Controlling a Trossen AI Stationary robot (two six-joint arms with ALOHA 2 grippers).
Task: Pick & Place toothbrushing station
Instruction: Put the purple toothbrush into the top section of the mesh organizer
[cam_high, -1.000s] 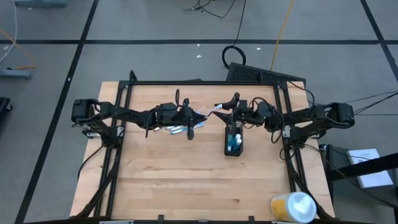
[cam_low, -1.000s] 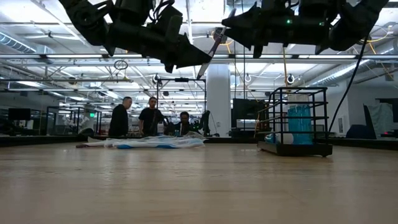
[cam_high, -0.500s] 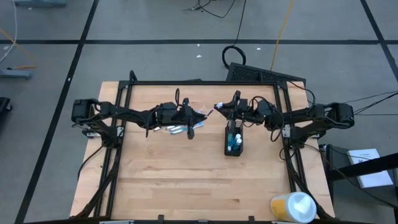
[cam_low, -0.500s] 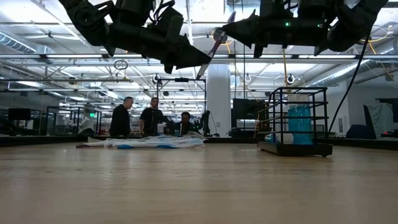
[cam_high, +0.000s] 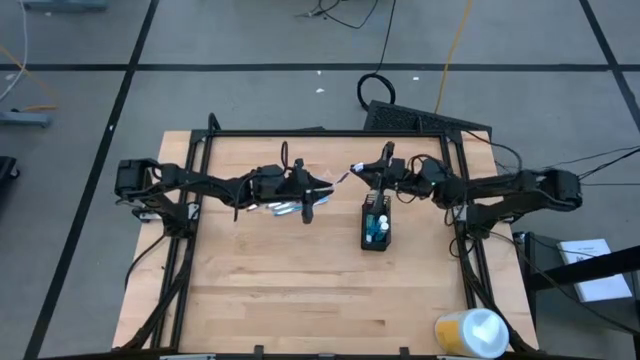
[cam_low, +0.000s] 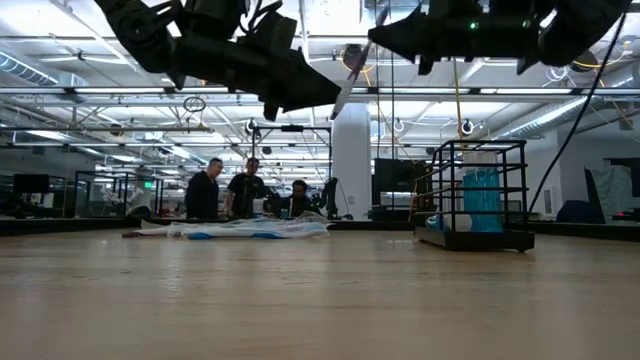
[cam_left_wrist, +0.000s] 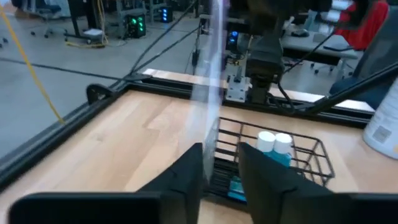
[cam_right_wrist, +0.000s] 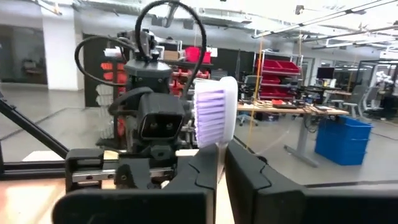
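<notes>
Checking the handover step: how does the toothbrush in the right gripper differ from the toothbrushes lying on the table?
The held toothbrush is single, airborne and tilted, clamped in the right gripper; the toothbrush pile lies flat on the table. The held one is near the wire cup; the pile sits below the left arm. Neither is in the cup.

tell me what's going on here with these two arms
Both arms hang above the far part of the table. The right tool is shut on a toothbrush, bristle end up. The left tool is at the same toothbrush's other end, its fingers slightly apart around it. It looks like a hand-over in mid-air. The wire cup stands below the right arm with tubes inside, and a pile of toothbrushes lies under the left arm.
</notes>
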